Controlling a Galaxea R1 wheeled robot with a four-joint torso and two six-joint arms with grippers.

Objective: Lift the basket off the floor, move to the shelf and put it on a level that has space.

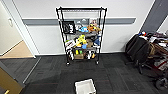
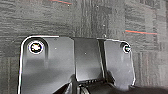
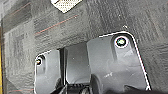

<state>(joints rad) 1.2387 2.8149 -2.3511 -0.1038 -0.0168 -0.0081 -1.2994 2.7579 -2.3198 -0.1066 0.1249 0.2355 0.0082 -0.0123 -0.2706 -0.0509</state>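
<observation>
Head view, basket: the basket (image 1: pixel 85 86) sits on the floor (image 1: pixel 117 75), low and centred just ahead of me, white lining facing up.
Head view, long axis: hard to call; it looks close to square from here, edges roughly squared to the wall.
Head view, shelf: the shelf (image 1: pixel 81 35) stands against the wall straight beyond the basket, well apart from it, with bare carpet between.
Head view, level: the top level (image 1: pixel 81 9) looks bare; the tiers under it carry toys and boxes.
Head view, nearer arm: cannot tell; the basket lies about midway between my sides.
Left wrist view, carpet: my own dark plate over carpet tiles with thin red lines; nothing of the basket.
Left wrist view, left pincer: fingers not readable, so whether it is released or clenched I cannot tell.
Right wrist view, basket: a pale woven corner (image 3: pixel 65 5) at the frame edge, apart from my plate; likely the basket, a hint the right arm is nearer.
Right wrist view, right pincer: likewise unreadable; cannot tell.
Judgement: basket not lifted yet.
</observation>
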